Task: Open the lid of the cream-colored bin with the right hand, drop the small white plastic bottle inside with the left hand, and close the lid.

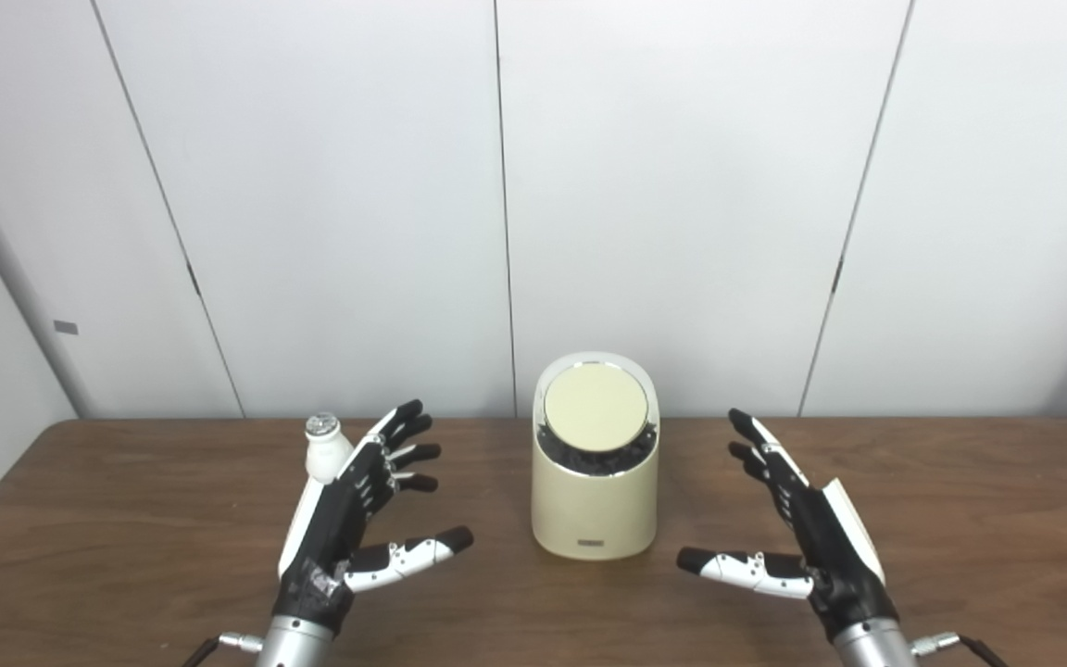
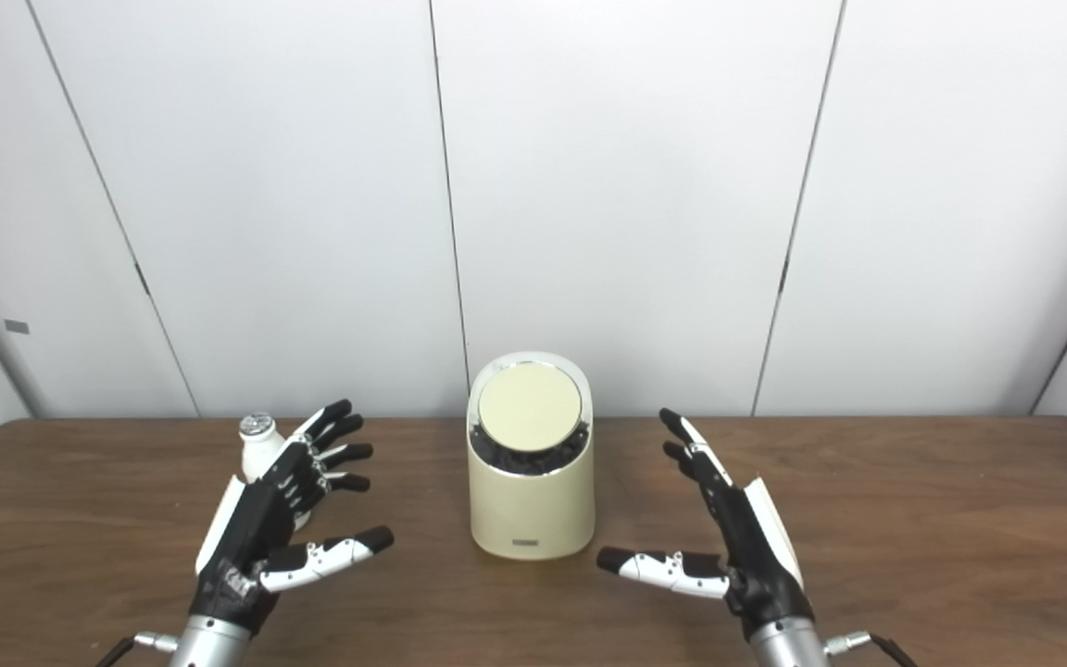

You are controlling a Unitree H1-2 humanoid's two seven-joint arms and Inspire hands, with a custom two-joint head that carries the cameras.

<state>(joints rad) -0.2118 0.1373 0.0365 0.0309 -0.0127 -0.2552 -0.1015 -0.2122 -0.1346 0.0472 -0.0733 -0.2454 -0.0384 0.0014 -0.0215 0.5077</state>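
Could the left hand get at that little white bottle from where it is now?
Probably yes. The bottle stands upright on the table just behind the open left hand, partly hidden by it. Nothing else sits between them; the bin is off to the other side.

A dark wood grain with a dull sheen is shown by the desk [image 1: 126, 519]. Smooth, glossy cream plastic is seen on the bin [image 1: 595, 509], whose matt lid [image 1: 596, 408] is ringed by bright chrome. White plastic is seen on the bottle [image 1: 325, 454], capped in foil-like silver.
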